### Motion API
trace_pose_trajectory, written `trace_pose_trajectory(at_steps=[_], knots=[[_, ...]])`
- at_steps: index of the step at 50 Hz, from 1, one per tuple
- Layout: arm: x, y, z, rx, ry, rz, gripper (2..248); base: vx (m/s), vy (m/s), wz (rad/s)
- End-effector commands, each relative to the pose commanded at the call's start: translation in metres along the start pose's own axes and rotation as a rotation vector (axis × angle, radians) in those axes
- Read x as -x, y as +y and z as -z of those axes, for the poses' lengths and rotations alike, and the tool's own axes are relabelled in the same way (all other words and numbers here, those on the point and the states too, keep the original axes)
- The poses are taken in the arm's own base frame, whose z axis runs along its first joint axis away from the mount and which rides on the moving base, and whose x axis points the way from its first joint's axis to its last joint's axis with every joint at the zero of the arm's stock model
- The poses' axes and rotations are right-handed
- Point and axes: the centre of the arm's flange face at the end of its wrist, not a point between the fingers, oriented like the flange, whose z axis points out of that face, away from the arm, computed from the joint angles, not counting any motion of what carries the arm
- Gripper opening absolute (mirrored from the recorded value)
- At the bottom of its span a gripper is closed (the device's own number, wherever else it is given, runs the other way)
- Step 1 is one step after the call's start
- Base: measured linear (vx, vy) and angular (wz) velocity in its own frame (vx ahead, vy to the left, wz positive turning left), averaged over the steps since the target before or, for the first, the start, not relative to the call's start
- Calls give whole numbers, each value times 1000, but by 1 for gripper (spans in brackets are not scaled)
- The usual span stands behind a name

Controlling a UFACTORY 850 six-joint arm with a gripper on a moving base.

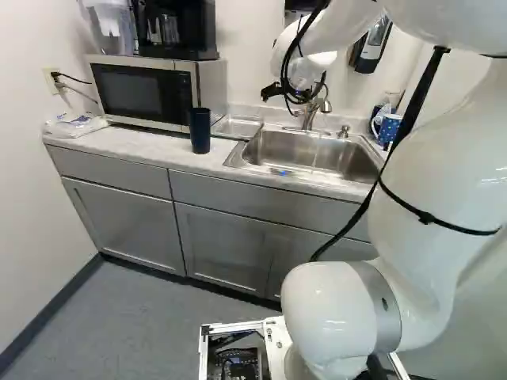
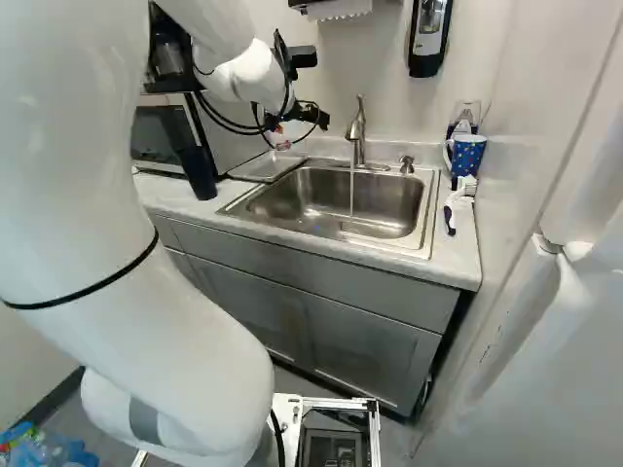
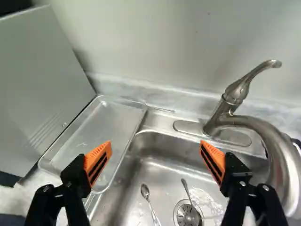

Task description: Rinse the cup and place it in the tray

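Note:
My gripper (image 1: pixel 295 93) hangs over the sink beside the faucet in the left base view, and also shows in the right base view (image 2: pixel 313 117). In the wrist view the gripper (image 3: pixel 156 145) stands wide open, nothing between its orange pads. A dark blue cup (image 1: pixel 200 131) is upright on the counter, before the microwave and left of the tray. The shallow clear tray (image 3: pixel 106 123) lies between microwave and sink, with no cup in it. From the faucet (image 2: pixel 357 136) a thin stream of water (image 2: pixel 351 190) falls into the sink (image 2: pixel 326 202).
The microwave (image 1: pixel 142 91) carries a coffee maker. Two spoons (image 3: pixel 146 193) lie in the sink near the drain (image 3: pixel 187 214). A patterned blue mug (image 2: pixel 465 154) and a brush (image 2: pixel 450 219) are right of the sink. A soap dispenser (image 2: pixel 428 37) hangs on the wall.

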Motion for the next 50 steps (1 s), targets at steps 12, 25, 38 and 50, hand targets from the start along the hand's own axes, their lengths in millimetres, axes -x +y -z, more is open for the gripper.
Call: trace_pose_trajectory(at_steps=[12,25,38,50], knots=[[21,1,21,1,-83,-1,247,0,0,0],[45,2,45,4,-173,-3,247,0,0,0],[66,11,66,21,-262,-17,247,0,0,0],[78,28,78,53,-296,-45,247,0,0,0]])
